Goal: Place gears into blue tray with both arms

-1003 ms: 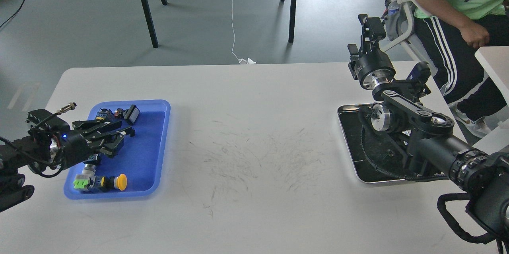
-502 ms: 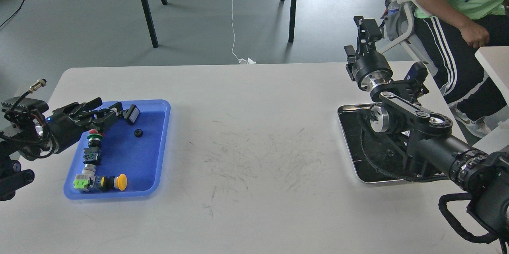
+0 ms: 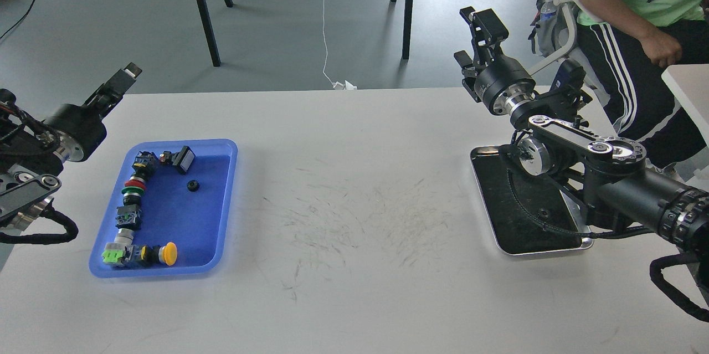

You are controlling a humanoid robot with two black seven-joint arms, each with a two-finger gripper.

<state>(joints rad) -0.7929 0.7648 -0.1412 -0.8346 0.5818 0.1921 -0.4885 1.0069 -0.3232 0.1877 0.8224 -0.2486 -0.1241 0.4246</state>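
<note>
The blue tray (image 3: pixel 224 199) sits on the left of the white table. One tiny black gear (image 3: pixel 193 185) lies loose on its floor, near the far end. My left gripper (image 3: pixel 121 82) is raised over the table's far left corner, well away from the tray. It is seen side-on, so its fingers cannot be told apart. My right gripper (image 3: pixel 463 34) is held high beyond the silver tray, fingers apart with nothing between them. A small dark piece (image 3: pixel 544 213), possibly another gear, lies in the silver tray.
Coloured push-button switches (image 3: pixel 133 190) line the blue tray's left side and near end. The silver tray with a black inside (image 3: pixel 498 232) is at the right, partly under my right arm. A seated person (image 3: pixel 631 10) is at the far right.
My left gripper has pulled up and back out of the blue tray, leaving a gear on its floor. My right gripper has swung a little to the left and higher.
</note>
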